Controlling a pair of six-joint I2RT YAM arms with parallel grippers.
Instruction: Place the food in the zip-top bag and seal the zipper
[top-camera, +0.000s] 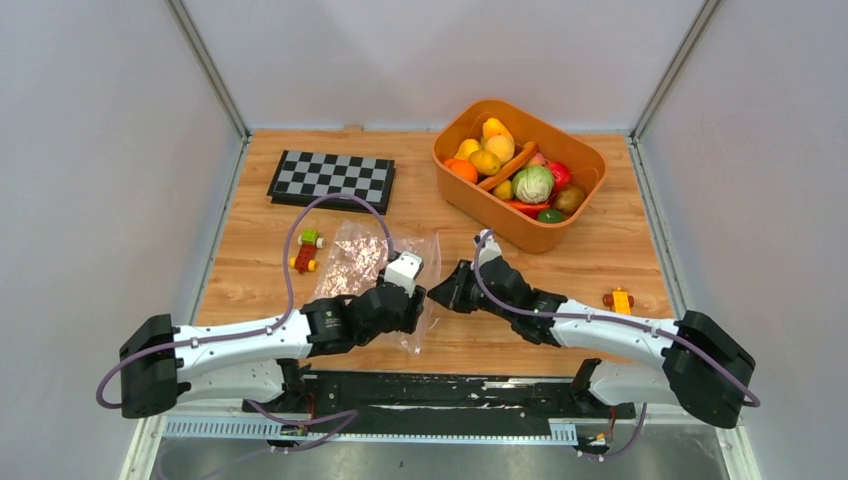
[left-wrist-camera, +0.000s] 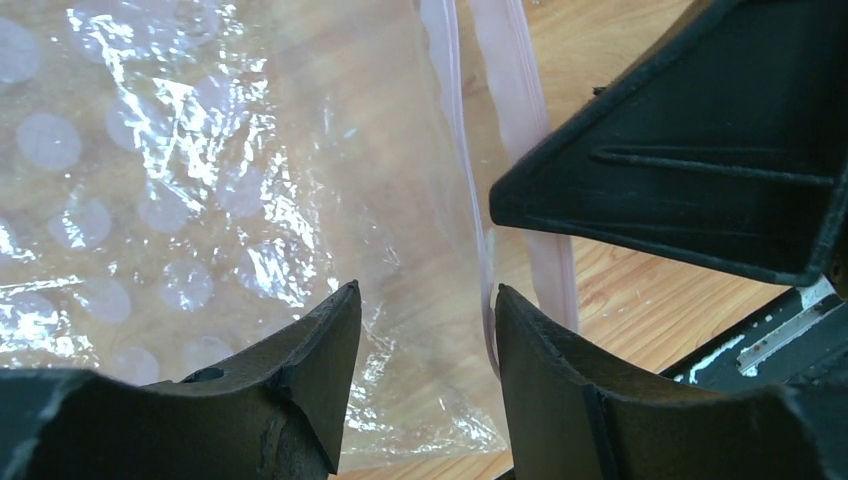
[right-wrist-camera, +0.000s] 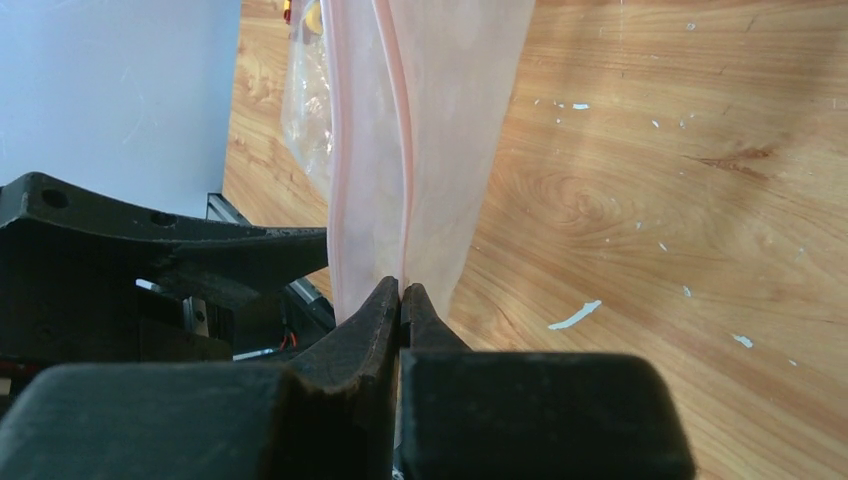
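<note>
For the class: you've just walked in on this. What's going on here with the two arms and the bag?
Both arms are working at the mouth edge of the clear zip-top bag lying on the table. The right gripper is shut on the bag's edge at the zipper. The left gripper is open over the bag beside it. The food sits in the orange tub; none shows in the bag.
</note>
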